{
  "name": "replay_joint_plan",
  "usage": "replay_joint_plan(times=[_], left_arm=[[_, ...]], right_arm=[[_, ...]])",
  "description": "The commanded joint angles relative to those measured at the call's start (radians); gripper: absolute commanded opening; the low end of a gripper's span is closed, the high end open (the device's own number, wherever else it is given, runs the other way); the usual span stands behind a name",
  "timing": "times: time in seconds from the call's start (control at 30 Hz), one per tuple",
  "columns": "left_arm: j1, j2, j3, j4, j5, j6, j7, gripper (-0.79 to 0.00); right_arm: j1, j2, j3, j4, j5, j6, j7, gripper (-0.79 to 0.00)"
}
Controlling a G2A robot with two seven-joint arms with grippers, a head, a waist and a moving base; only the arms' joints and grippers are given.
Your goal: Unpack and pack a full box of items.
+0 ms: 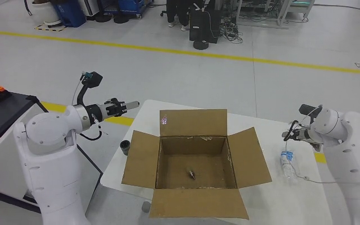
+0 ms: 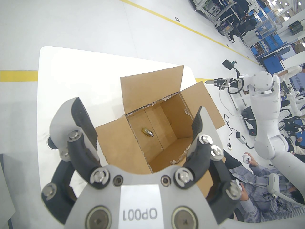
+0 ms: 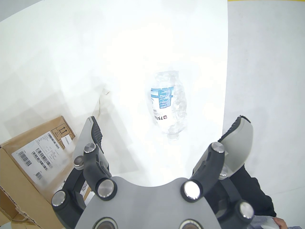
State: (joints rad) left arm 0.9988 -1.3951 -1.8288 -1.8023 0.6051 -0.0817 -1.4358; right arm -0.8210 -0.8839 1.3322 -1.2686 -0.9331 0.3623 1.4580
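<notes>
An open cardboard box (image 1: 194, 121) stands in the middle of the white table (image 1: 264, 121) with all its flaps spread. One small metallic item (image 1: 192, 173) (image 2: 147, 132) lies on the box floor. A clear plastic bottle (image 1: 288, 164) (image 3: 166, 103) with a blue-and-white label lies on its side to the right of the box. My right gripper (image 1: 290, 135) (image 3: 166, 120) hangs open just above the bottle's cap end, holding nothing. My left gripper (image 1: 130, 104) (image 2: 139, 107) is open and empty, off the table's left edge, pointing toward the box (image 2: 152, 89).
A dark short cylinder (image 1: 125, 147) stands on the table left of the box. A small grey object (image 1: 145, 206) sits at the near table edge. The table's right edge (image 3: 225, 72) runs close beside the bottle. A black table (image 1: 17, 104) stands at the far left.
</notes>
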Motion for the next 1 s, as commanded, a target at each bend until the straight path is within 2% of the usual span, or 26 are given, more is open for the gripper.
replay_joint_plan(times=[0.0,0.53,0.67,0.97], left_arm=[[0.000,0.000,0.000,0.000,0.000,0.000,0.000,0.000],[0.000,0.000,0.000,0.000,0.000,0.000,0.000,0.000],[0.000,0.000,0.000,0.000,0.000,0.000,0.000,0.000],[0.000,0.000,0.000,0.000,0.000,0.000,0.000,0.000]], right_arm=[[-0.001,0.000,0.000,-0.001,0.000,0.000,0.000,0.000],[-0.008,0.000,-0.003,0.008,-0.005,-0.001,-0.005,0.000],[-0.025,-0.006,-0.041,0.068,-0.025,-0.040,-0.038,0.000],[0.018,-0.023,-0.107,0.193,-0.040,-0.147,-0.051,0.000]])
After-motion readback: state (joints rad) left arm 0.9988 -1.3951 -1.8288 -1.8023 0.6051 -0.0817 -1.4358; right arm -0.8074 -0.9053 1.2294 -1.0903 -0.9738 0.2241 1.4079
